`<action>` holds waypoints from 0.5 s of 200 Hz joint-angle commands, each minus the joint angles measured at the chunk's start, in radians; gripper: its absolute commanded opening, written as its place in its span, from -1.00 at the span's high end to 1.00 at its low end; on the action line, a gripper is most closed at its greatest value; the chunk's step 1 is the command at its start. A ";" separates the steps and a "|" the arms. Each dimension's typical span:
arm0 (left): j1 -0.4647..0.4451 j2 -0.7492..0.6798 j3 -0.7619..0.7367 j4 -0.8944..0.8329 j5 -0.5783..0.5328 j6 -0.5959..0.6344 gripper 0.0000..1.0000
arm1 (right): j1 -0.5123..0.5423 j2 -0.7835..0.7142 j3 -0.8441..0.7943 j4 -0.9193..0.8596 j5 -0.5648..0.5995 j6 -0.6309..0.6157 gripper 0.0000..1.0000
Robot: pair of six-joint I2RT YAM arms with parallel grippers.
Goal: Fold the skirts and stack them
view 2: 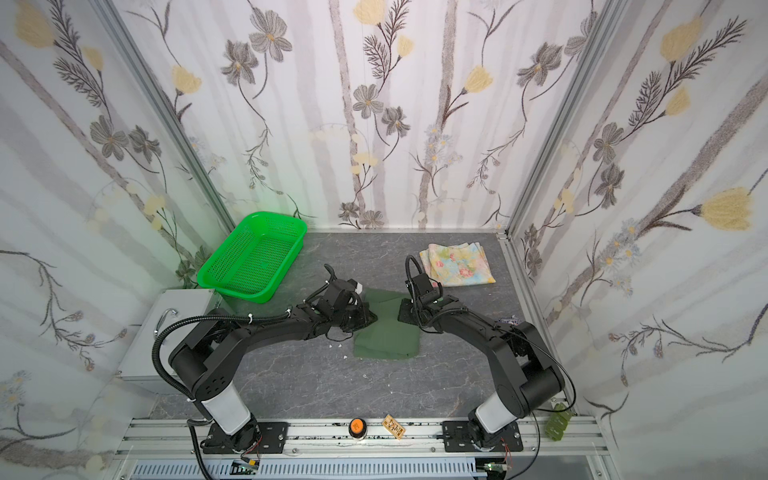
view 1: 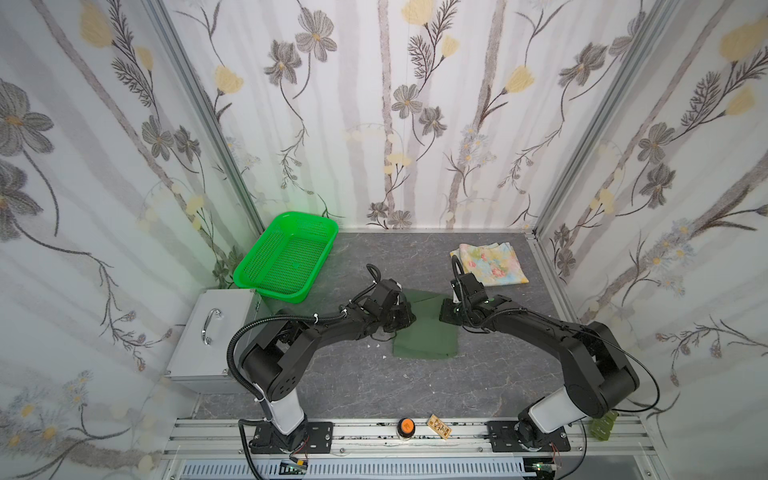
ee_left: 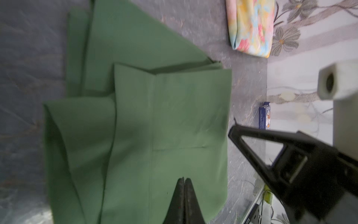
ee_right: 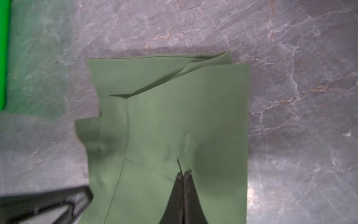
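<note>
The dark olive green skirt lies folded on the grey table's middle, its layers a little offset at one end. The floral yellow-blue skirt rests folded at the back right. My left gripper is shut, with its tips over the olive skirt's left side and nothing between them. Over the same skirt's right edge my right gripper is also shut, with only stray threads at its tips.
A bright green mesh basket stands at the back left, with a grey metal box in front of it. A small blue box lies near the right wall. An orange button sits on the front rail.
</note>
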 commanded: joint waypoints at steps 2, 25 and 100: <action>-0.039 0.003 -0.016 0.006 -0.023 -0.040 1.00 | -0.017 0.073 0.041 0.068 -0.011 -0.048 1.00; -0.059 0.040 -0.020 0.007 -0.029 -0.062 1.00 | -0.025 0.134 0.060 0.090 -0.010 -0.048 1.00; -0.041 0.133 0.002 0.005 0.031 -0.031 1.00 | -0.038 0.150 -0.044 0.125 0.012 0.027 1.00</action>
